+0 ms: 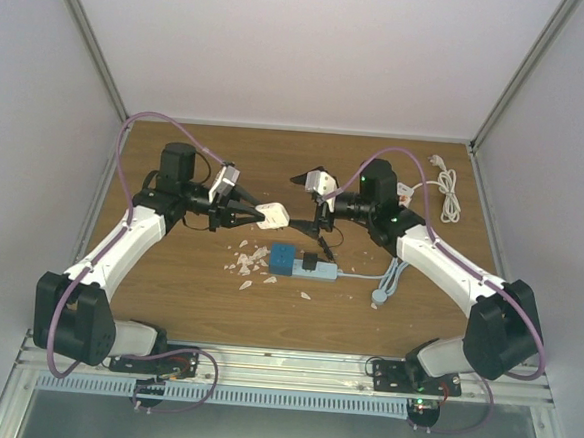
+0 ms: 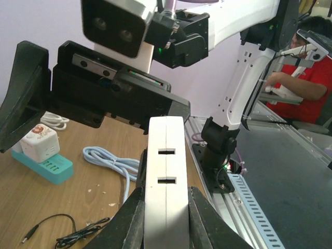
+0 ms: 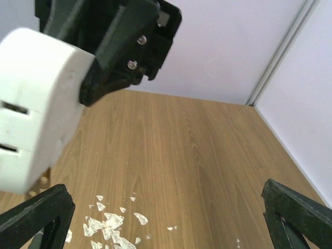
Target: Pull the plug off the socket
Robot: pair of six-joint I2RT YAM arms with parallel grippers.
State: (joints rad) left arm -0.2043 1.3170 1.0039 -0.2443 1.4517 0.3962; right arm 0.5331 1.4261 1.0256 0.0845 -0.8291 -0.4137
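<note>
Top view: two arms reach inward over a wooden worktop (image 1: 167,290). The left end effector (image 1: 252,214) is clamped on a white adapter (image 1: 272,215) and holds it in the air between the arms, above the middle of the worktop. The adapter's long axis runs roughly 9 to 3, in line with the left fingers. The right end effector (image 1: 306,205) is spread wide and holds nothing. The adapter lies near it, at about 8 o'clock. A teal strip (image 1: 320,272) lies on the worktop at 6 o'clock from both.

Left wrist view: the adapter stands upright between the two dark fingers, gripped on its sides. Two slots on its facing side are empty, so no plug is seen in them. At 9 o'clock, a white cube (image 2: 37,141) sits on the strip.

Right wrist view: the adapter fills the 10 o'clock corner, with the left fingers (image 3: 124,46) clasping it from 12. The right fingertips show only at the two bottom corners, well apart. The adapter sits up and to the left of the gap, not between them. In my judgement, the right arm is the free one and must shift towards 10 o'clock to meet it.
</note>
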